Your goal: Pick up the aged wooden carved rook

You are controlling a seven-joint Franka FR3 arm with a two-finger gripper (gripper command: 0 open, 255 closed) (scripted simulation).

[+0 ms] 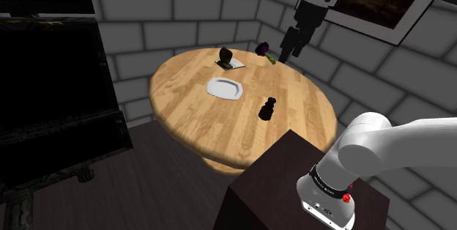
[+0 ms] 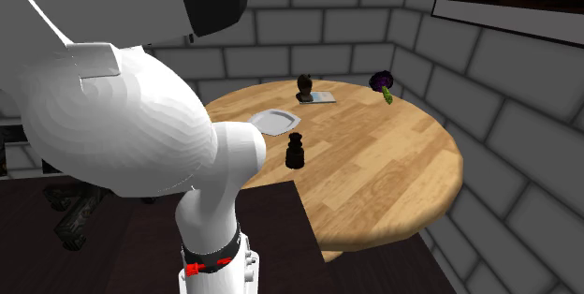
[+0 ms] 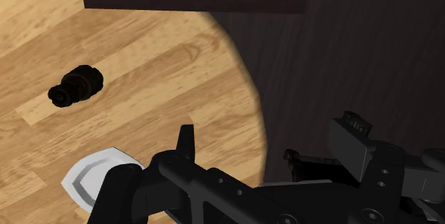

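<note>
Can see the dark rook (image 1: pixel 268 109) standing upright on the round wooden table (image 1: pixel 190 111), toward the stand-side edge, free all round, so probably an easy grab. Got the gripper (image 1: pixel 291 45) hanging high over the far side, fingers apart, holding nothing. Nothing on the white plate (image 1: pixel 224 88) nearby.

The dark rook (image 1: pixel 268 109) stands upright on the round table (image 1: pixel 307 119) with bare wood all round it, and the approach from above is unobstructed. The nearest obstacle is the white plate (image 1: pixel 224 88), low and flat, to the shoulder view's left and a little farther off, not touching the rook. A dark figure on a grey card (image 1: pixel 228 60) and a purple-headed item (image 1: pixel 264 48) stand near the far edge, well apart. The brick wall (image 1: pixel 183 16) closes the far side. The dark stand (image 1: pixel 278 177) bounds the near edge.
</note>
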